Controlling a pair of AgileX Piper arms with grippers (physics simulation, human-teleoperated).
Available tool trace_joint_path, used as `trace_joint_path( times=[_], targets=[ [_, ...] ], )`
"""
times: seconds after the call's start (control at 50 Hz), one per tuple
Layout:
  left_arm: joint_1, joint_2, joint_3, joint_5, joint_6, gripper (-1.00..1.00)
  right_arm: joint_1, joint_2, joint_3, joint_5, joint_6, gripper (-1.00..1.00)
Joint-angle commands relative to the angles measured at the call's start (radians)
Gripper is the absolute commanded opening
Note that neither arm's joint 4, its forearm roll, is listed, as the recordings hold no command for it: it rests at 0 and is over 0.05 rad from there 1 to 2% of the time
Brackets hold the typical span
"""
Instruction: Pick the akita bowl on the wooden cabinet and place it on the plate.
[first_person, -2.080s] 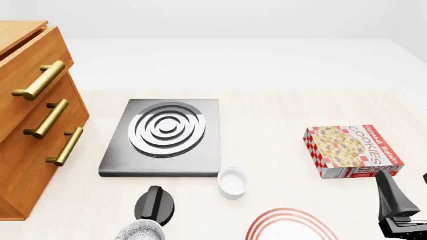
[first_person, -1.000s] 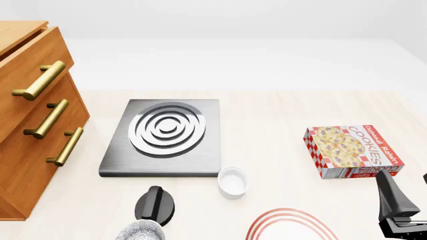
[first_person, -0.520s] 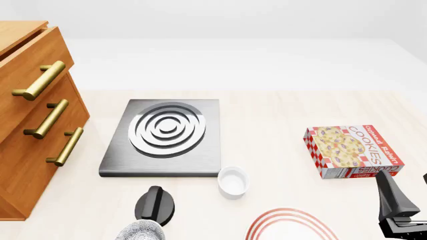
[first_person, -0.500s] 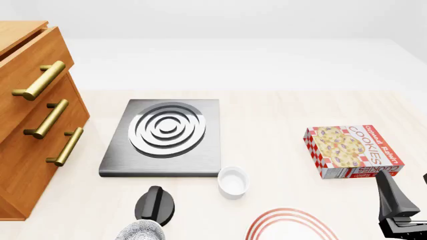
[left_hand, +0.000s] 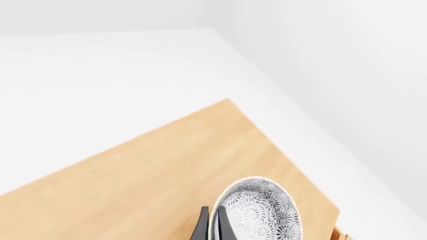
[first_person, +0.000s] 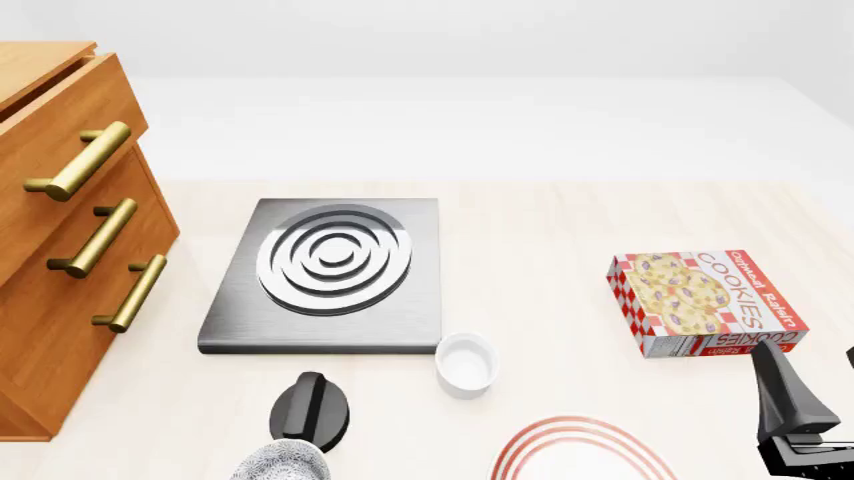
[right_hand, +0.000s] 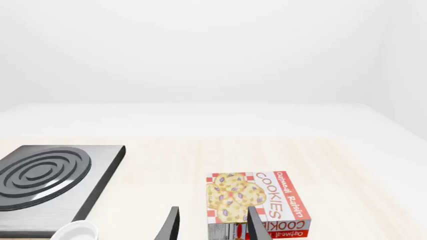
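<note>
My left gripper (left_hand: 212, 222) sits closed to a thin slit over the rim of the akita bowl (left_hand: 261, 212), one finger inside the wall and one outside; it looks clamped on that rim. My right gripper (right_hand: 213, 227) hangs over the near right of the table with its fingers apart and nothing between them, just short of a cookie box (right_hand: 257, 200).

The bowl stands upright on the top of the wooden cabinet (left_hand: 167, 170), close to one corner of it, at the far left of the scene and out of the front camera's sight. It is round and deep, with fine black-and-white speckle inside and out and a pale rim.

The step in hand looks like the lift. A rim pinch gives little hold on a deep bowl, so I should rise straight up, keep it level, and clear the cabinet's edge before swinging right.

The plate (first_person: 534, 445), white with thin red rings, lies at the near edge, right of centre and partly out of frame. A twin speckled bowl (first_person: 280, 463) sits near and left of it, a white ramekin (first_person: 466, 362) just beyond it, and a grey burner (first_person: 331, 265) farther back. The carry should pass above all three.
</note>
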Motion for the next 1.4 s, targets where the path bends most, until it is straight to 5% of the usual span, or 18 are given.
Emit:
trace_joint_path(
  times=[0.02,1.4],
  targets=[
    [-0.066,-0.05,0.021,0.0,-0.041,-1.0,0.0,0.0,0.0,0.0,0.0,1.0],
    [-0.233,-0.258,-0.079,0.224,-0.229,-1.0,0.0,0.0,0.0,0.0,0.0,1.0]
  ],
)
